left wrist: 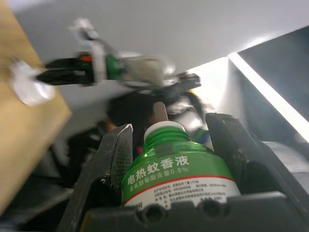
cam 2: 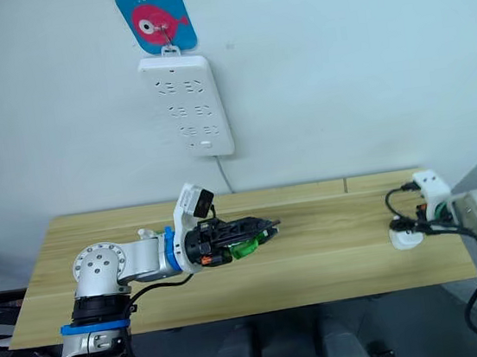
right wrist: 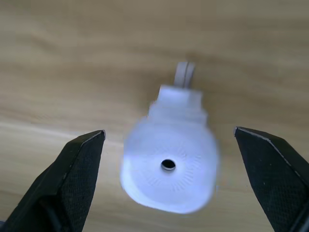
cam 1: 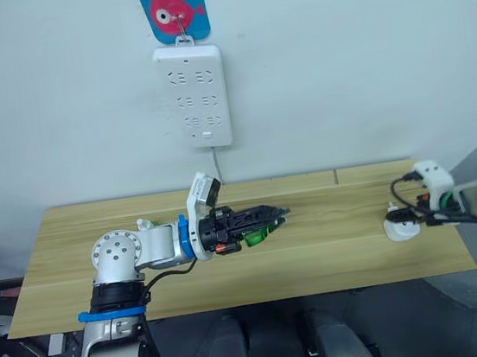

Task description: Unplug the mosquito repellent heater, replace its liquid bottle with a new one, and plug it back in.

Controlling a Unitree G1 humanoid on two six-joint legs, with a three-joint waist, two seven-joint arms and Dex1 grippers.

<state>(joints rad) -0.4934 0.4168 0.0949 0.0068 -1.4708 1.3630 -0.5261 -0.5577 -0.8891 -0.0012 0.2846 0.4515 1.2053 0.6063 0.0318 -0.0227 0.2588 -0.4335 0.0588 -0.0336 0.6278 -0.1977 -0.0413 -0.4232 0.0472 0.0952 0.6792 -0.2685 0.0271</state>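
Wooden desk (cam 1: 232, 271) against white wall, power strip (cam 1: 193, 95) above. Left tool (cam 1: 265, 219) pinching green bottle (left wrist: 179, 175) over desk middle. Right tool (right wrist: 169, 181) spread wide around white heater (right wrist: 170, 163) lying near desk's right edge.

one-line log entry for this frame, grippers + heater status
left gripper: shut on green bottle | right gripper: open, either side of heater | heater: on table, unplugged from power strip

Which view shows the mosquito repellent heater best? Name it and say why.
The right wrist view: the mosquito repellent heater lies on the wooden table between the open right pincer fingers, its vented top and centre hole facing the camera. Both eye views show it as a small white shape by the table's right edge. The left wrist view shows a white blur.
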